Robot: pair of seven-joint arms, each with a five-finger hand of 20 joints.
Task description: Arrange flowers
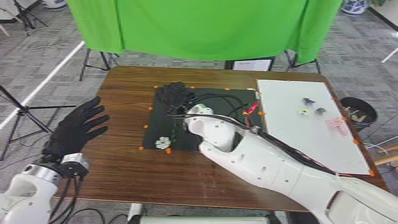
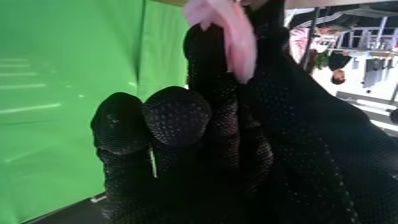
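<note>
"My right arm (image 1: 266, 167) is nearest the head camera, white, slanting over a brown table (image 1: 124, 100). Its right hand (image 1: 176, 94) is at the far part of a black mat (image 1: 160, 120)."

"And around that?"

"A white board (image 1: 333, 152) on the table's right, a dark bin (image 1: 358, 111) beside the table. Behind, I've got green cloth (image 1: 187, 27) hanging over grey floor (image 1: 53, 50), and a tripod (image 1: 24, 107) stands off to the left."

"Count the pieces for me."

"On the mat, one white flower (image 1: 163, 143), towards my side. By the mat's right edge, one small red thing (image 1: 251, 108). On the board, I count two little dark pieces (image 1: 308, 101), one pale yellowish piece (image 1: 303, 112) and one pink piece (image 1: 338, 126). Two hands of mine, too."

"How are they set?"

"My left hand (image 1: 78, 127) is spread, fingers apart, over the table's left side. From the head camera I can't tell how the right one's fingers sit."

"What does the wrist add?"

"Up close, my right hand (image 2: 178, 117) is pinching pink petals (image 2: 233, 37) between fingers and thumb. Past the glove I see the green cloth and a bright room. The head camera gives me the mat, the board and the loose pieces on them."
</note>
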